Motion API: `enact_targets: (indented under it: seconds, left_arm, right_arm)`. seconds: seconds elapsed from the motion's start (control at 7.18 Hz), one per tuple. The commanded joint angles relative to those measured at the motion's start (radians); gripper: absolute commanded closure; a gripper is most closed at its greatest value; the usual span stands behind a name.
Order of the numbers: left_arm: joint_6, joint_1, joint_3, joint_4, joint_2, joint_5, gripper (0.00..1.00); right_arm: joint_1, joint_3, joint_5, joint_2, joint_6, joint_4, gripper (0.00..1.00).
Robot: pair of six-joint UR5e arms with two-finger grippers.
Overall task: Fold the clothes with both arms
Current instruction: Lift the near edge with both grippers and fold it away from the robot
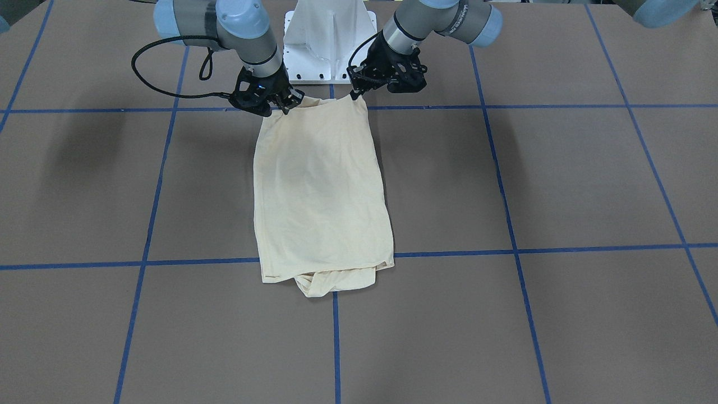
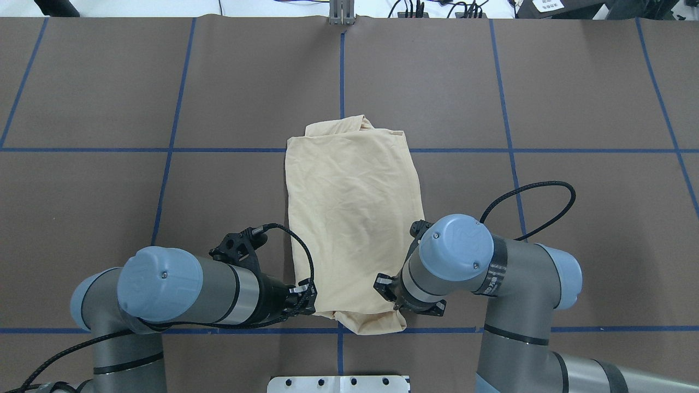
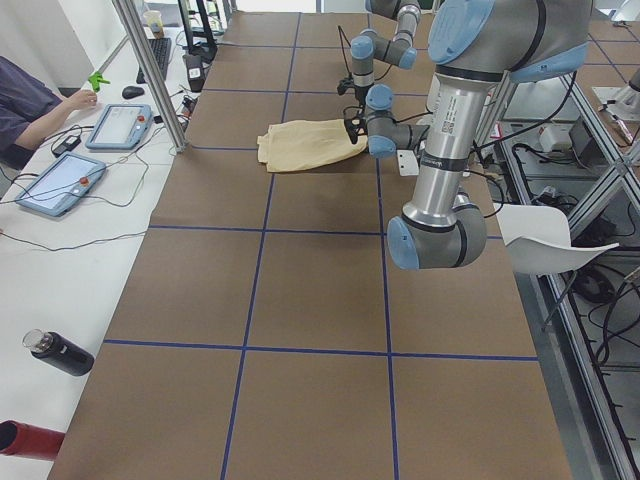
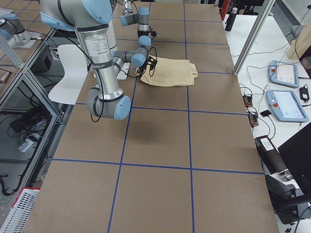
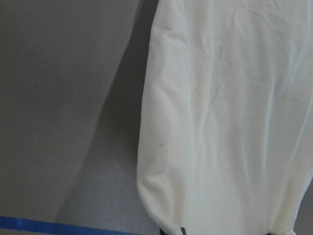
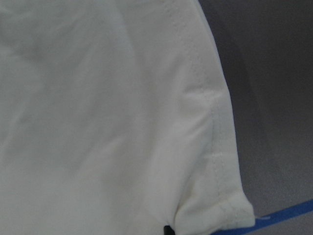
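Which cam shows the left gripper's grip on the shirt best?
Exterior front-facing: the left gripper clamps the shirt corner in plain sight. Overhead: the arm's own wrist covers most of the grip. Side views: too small to judge. Wrist cams: only cloth, close up.

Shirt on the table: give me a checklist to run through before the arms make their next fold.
1. Left gripper pinches its near corner of the shirt: ok.
2. Right gripper pinches the other near corner: ok.
3. Middle of the shirt lies smooth: ok, only light wrinkles.
4. Far end lies flat: not ok, cloth bunches out from under it.
5. How many layers each grip holds: cannot tell.
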State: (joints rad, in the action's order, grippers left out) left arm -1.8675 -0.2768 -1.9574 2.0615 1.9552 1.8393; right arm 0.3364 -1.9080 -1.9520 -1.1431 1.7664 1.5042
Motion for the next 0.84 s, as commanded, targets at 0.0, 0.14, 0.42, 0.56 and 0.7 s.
enact_targets:
  seconds: [0.0, 0.14, 0.42, 0.56, 0.7]
  left_arm:
    - [0.014, -0.057, -0.038, -0.032, 0.01, 0.028, 1.0]
    - [0.024, -0.103, -0.035, -0.021, 0.014, 0.032, 1.0]
    - [0.054, -0.207, -0.019, -0.029, 0.048, 0.043, 1.0]
    - [0.085, -0.278, 0.026, -0.031, 0.085, 0.102, 1.0]
    - [0.093, -0.332, 0.123, -0.021, 0.156, 0.132, 1.0]
  right_arm:
    - [0.117, -0.002, -0.033, 0.02, -0.047, -0.007, 1.0]
    - [0.177, 0.0, -0.035, 0.04, -0.053, -0.007, 1.0]
    - [0.268, 0.015, -0.065, 0.08, -0.109, -0.004, 1.0]
    - [0.289, 0.056, -0.064, 0.104, -0.134, -0.007, 1.0]
    - [0.315, 0.138, -0.065, 0.17, -0.162, -0.007, 1.0]
